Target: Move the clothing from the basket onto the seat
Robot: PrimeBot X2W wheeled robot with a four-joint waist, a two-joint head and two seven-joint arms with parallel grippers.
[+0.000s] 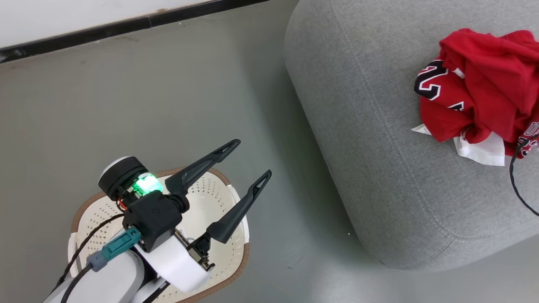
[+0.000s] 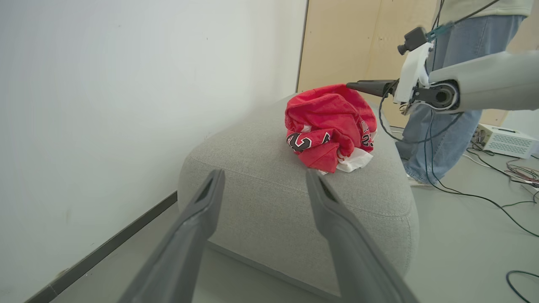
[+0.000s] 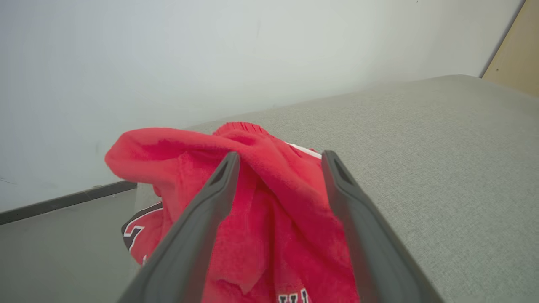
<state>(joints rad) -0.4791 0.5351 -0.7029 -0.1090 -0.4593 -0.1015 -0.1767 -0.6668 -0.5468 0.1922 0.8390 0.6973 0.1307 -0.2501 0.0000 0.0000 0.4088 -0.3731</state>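
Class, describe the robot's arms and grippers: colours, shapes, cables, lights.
The left gripper and right gripper each have two long, tapering dark-grey fingers with slotted tips. The left wrist is a black block with a green light, a teal connector and black cable; forearms are pale grey-white.

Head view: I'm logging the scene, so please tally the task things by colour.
Red: 1, the clothing heap
Cream-white: 1, the basket
Light grey: 1, the seat
Total: 3
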